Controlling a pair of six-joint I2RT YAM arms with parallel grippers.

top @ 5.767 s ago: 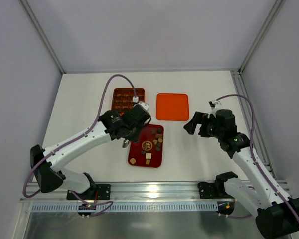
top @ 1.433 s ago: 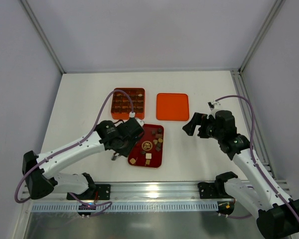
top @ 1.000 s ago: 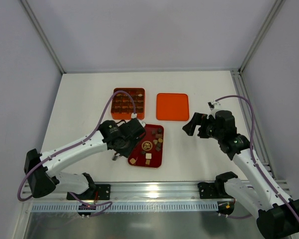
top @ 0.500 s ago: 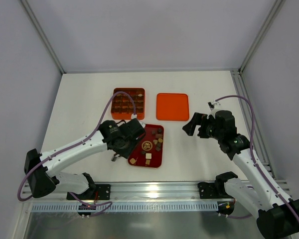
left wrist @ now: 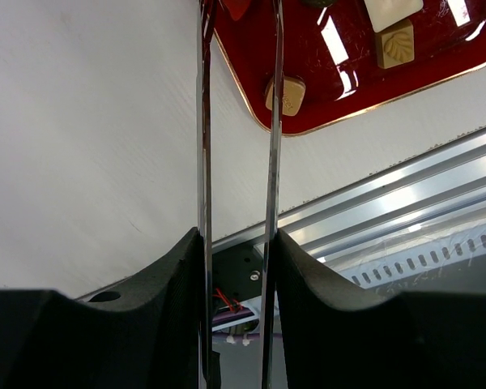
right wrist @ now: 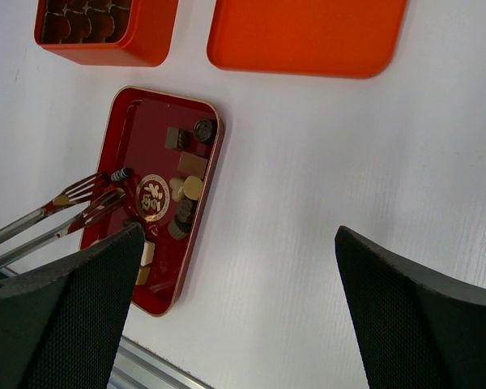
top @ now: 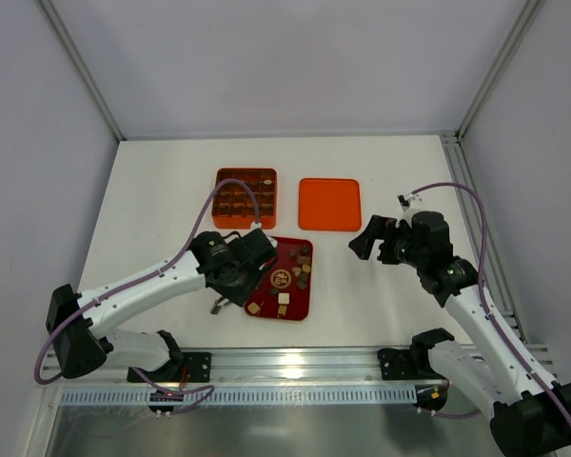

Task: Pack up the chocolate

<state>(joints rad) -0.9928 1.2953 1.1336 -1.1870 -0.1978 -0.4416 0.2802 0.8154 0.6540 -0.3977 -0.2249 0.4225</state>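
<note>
White tabletop (top: 152,209) fills my overhead feed, with an aluminium rail (top: 295,362) along its near edge. Closest to me, my left gripper (left wrist: 237,243) is clamped on a pair of metal tongs (left wrist: 203,121). Their thin blades stand slightly apart and reach over the 9 o'clock side of the dark red tray (right wrist: 138,130). That tray holds the chocolate (left wrist: 285,95): loose tan, cream and dark pieces scattered around a gold emblem (right wrist: 153,197). At 3 o'clock of the tray, my right gripper (right wrist: 239,235) hangs above bare table, jaws wide apart. Farther back, the orange box (right wrist: 105,50) has dark cells. An orange lid (top: 329,204) lies just beside it at 3 o'clock.
</note>
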